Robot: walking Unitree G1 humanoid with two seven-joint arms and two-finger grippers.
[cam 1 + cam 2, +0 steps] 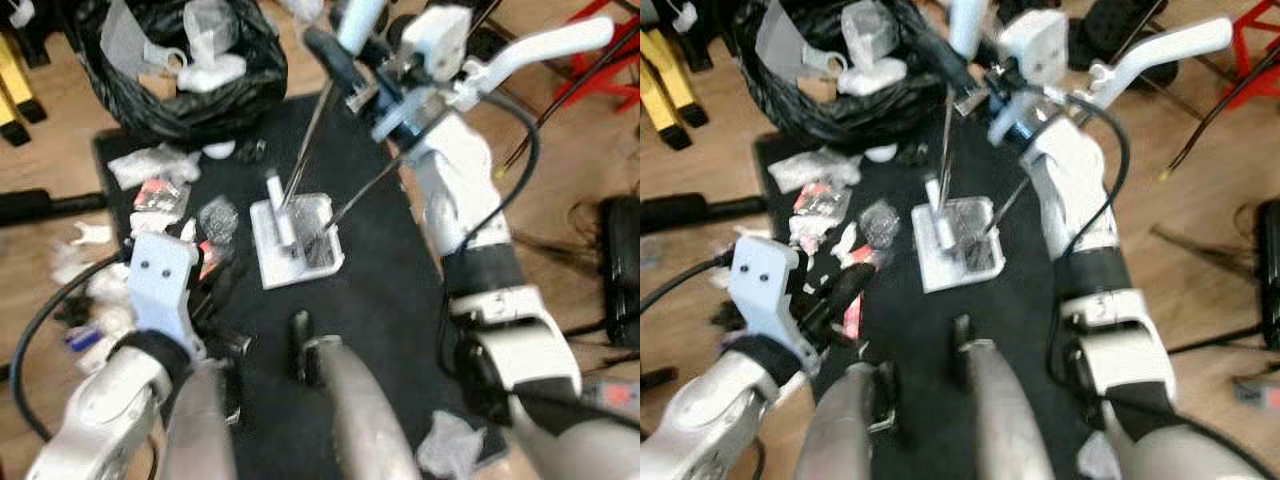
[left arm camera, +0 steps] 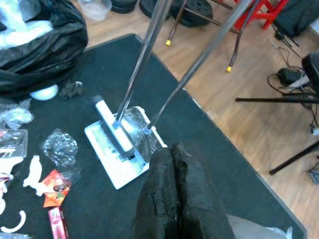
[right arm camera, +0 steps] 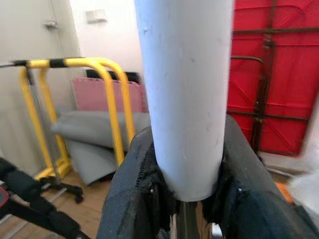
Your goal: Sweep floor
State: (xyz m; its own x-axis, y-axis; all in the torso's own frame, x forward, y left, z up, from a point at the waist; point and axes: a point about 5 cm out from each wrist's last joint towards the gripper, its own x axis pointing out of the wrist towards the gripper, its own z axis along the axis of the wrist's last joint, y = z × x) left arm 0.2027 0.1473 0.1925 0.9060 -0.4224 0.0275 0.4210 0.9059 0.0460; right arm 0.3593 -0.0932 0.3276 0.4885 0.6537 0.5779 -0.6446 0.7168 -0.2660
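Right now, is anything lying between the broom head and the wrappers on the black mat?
Nothing visible blocks that stretch. The broom head rests on the white dustpan on the black mat, and the nearest wrappers lie just to the robot's left, with bare mat between. The right hand grips a white handle.

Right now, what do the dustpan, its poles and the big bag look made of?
Dustpan: white, probably moulded plastic, matte. Poles: thin metal by the look, grey with a bright sheen. Bag: black plastic film, crinkled and glossy. Handle in the right pincer: smooth pale tube, likely plastic.
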